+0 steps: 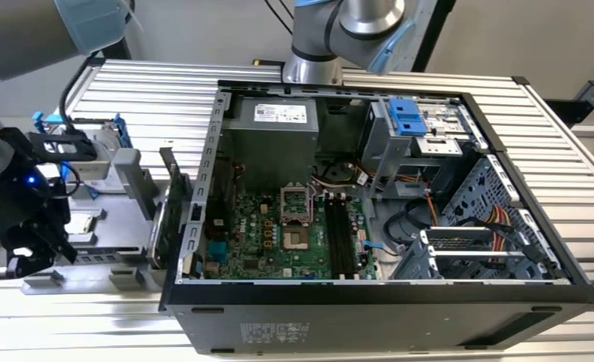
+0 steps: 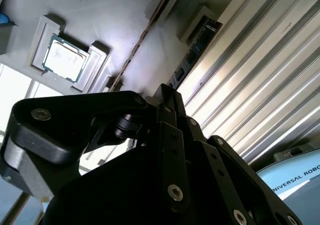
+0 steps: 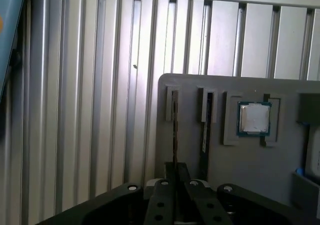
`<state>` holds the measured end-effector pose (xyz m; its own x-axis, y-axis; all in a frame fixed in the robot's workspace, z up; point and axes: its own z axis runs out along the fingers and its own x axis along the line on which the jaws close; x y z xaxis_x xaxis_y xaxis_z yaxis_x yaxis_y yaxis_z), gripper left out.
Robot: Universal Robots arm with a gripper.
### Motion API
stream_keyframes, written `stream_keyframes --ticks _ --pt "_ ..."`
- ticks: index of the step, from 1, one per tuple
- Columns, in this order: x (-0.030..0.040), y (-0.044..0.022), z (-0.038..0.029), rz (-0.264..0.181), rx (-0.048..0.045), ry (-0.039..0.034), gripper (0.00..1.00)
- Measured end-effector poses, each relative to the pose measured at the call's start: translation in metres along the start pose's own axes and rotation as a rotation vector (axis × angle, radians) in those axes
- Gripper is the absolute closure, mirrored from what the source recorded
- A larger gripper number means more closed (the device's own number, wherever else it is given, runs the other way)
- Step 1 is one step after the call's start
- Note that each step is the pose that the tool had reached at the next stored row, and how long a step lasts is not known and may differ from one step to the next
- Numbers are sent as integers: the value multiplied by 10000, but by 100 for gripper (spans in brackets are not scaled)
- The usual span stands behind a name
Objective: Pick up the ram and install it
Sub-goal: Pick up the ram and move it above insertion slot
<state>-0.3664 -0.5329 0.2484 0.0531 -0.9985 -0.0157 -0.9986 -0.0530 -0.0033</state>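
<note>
1. Ram: it is in my claw, lifted above the grey tray. One slot of the tray lies between the processor and a second slot. Not yet installed.
2. My claw hangs over the tray, in line with that second slot. The ram shows there in both wrist views.
3. Claw opening: shut on the ram.
4. The tray sits on the ribbed bench, just beside the open case, on the exterior view's left.
</note>
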Motion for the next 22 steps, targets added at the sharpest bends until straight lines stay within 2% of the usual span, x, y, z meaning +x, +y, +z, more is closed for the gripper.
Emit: stream_keyframes --ticks 22 --pt "-4 -1 -261 0 0 -1 100"
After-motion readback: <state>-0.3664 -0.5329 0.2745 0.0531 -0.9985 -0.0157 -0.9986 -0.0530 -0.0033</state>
